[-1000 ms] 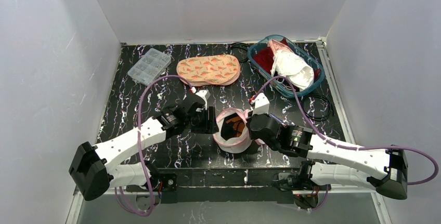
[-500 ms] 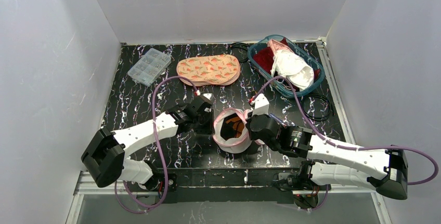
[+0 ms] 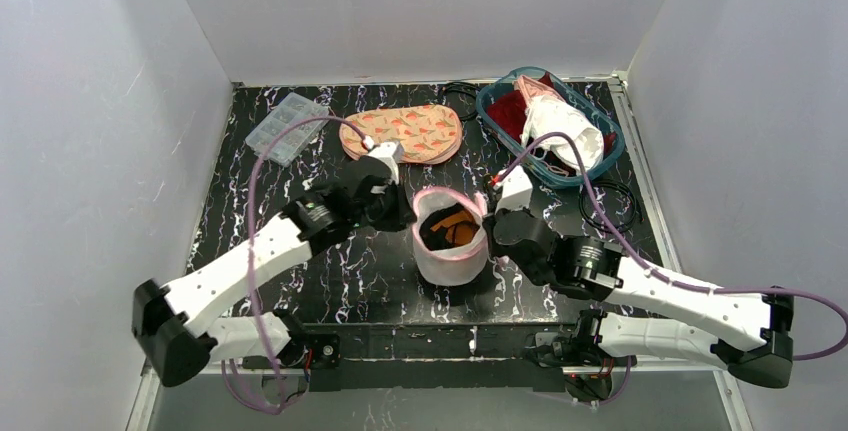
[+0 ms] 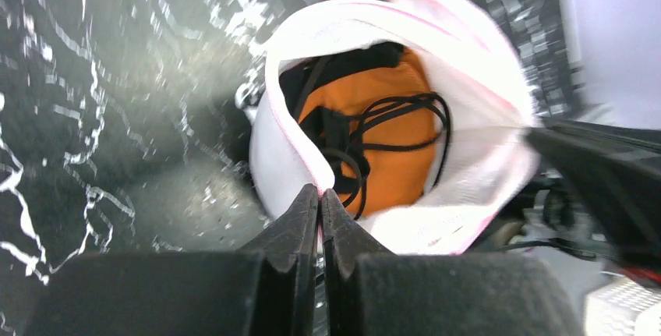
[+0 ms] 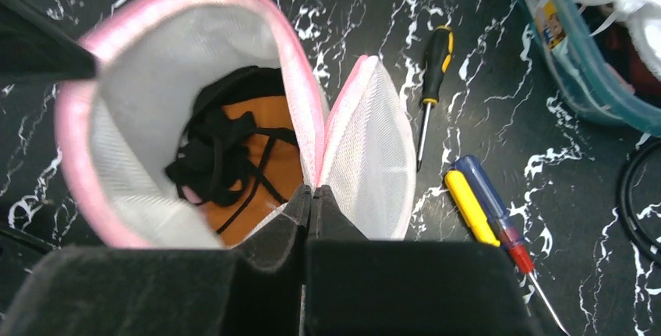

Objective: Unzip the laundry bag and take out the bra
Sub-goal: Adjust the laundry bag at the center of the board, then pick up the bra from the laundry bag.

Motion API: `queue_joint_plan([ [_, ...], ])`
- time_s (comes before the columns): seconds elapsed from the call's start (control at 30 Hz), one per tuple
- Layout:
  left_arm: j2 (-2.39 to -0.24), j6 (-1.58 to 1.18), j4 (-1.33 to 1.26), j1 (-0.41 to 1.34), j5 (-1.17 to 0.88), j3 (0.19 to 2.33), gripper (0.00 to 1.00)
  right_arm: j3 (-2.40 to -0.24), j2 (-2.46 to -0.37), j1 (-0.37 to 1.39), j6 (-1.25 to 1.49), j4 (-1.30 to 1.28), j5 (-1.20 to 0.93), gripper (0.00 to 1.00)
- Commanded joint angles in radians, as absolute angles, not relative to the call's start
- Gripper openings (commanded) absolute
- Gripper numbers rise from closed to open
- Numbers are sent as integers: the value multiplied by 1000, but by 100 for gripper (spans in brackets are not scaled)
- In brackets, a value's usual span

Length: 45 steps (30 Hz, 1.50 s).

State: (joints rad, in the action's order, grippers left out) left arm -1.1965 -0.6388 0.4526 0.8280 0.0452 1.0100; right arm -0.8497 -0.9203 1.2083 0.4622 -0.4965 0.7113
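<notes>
White mesh laundry bag with pink trim [image 3: 447,263], standing upright with its mouth open, near the front middle of the black white-veined surface [image 3: 370,281]; orange bra with black straps [image 4: 390,157] lying inside, low in the bag; left claw [image 4: 319,199] pinched shut on the bag's pink left rim; right claw [image 5: 310,196] pinched shut on the right rim, where the unzipped flap folds outward; the bag held between the two. Just right of the bag, a black-and-yellow screwdriver [image 5: 431,79] and a yellow, blue and red screwdriver [image 5: 487,211] lie on the surface; farther back, a carrot-print fabric pouch [image 3: 400,133]; a clear plastic compartment box [image 3: 285,126] at back left; a teal plastic basket [image 3: 487,109] of clothing at back right; a black cable loop [image 3: 610,206] beside the basket.
</notes>
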Motion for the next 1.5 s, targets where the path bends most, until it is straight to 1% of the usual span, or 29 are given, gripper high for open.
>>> queue_joint_plan([
  [0.0,-1079,-613,468,827,51,1035,0,-876,-889,1206,432,-495,781,1],
  [0.17,-1031,-665,377,826,15,827,0,-728,-888,1207,525,-424,707,1],
  [0.3,-965,-680,307,826,4,711,0,-657,-876,1207,565,-399,672,1],
  [0.43,-947,-667,308,826,0,695,0,-635,-863,1206,573,-403,643,1],
  [0.5,-950,-665,305,826,-36,693,0,-637,-842,1207,572,-408,633,1],
  [0.53,-951,-666,303,826,-45,692,0,-641,-829,1207,569,-413,629,9],
  [0.63,-953,-670,295,826,-63,685,0,-673,-795,1207,554,-442,619,42],
  [0.67,-953,-671,291,827,-67,683,0,-698,-788,1207,547,-455,618,47],
  [0.73,-953,-673,285,825,-71,678,0,-742,-788,1206,524,-469,602,53],
  [0.9,-969,-679,267,827,-80,663,0,-843,-865,1207,471,-404,485,57],
  [1.13,-973,-686,284,826,-50,638,0,-844,-1078,1206,473,-187,381,58],
  [1.3,-975,-694,301,826,-15,614,0,-802,-1217,1208,505,-56,437,59],
  [1.47,-987,-720,323,826,61,597,0,-768,-1311,1210,513,62,487,65],
])
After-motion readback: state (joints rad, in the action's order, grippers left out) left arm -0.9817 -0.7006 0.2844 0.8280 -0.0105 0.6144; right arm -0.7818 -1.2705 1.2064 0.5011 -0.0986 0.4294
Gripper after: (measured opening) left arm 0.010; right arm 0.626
